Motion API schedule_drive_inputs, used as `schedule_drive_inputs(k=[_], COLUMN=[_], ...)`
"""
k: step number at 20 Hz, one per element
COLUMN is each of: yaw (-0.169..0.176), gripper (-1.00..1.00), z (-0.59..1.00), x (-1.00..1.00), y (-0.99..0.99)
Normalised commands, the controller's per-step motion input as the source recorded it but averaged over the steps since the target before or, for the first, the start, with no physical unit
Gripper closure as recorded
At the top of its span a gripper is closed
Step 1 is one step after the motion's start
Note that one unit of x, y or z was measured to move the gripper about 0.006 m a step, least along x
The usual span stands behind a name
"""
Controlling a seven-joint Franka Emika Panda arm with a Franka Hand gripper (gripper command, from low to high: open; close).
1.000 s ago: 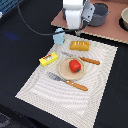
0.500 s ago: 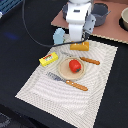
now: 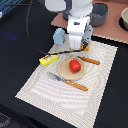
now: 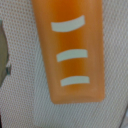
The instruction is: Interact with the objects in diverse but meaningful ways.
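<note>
The arm is dropping lower over the bread slab [image 4: 70, 50], which is filling the space beneath the jaws; their spread is hidden.

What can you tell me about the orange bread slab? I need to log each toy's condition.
The orange bread slab is a flat, elongated piece with rounded corners, looking like smooth matte plastic. Three pale curved score marks cross its top. It looks intact. It lies flat on the woven pale placemat. In the exterior view the arm hides much of it, but its right end shows. The hand itself is visible above it, and nothing is seen touching the slab.
</note>
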Motion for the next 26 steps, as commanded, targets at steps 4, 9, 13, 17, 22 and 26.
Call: schedule_drive_inputs(k=[4,9,13,17,22,26], yaw=[0.084,0.068,0.028,0.012,0.004,0.002], gripper=[1.00,1.00,1.00,1.00,1.00,1.00], z=[-0.13,-0.03,0.00,-0.04,-0.07,-0.04], x=[0.00,0.14,0.32,0.29,0.29,0.26], y=[0.43,0.18,-0.06,-0.01,0.00,0.00])
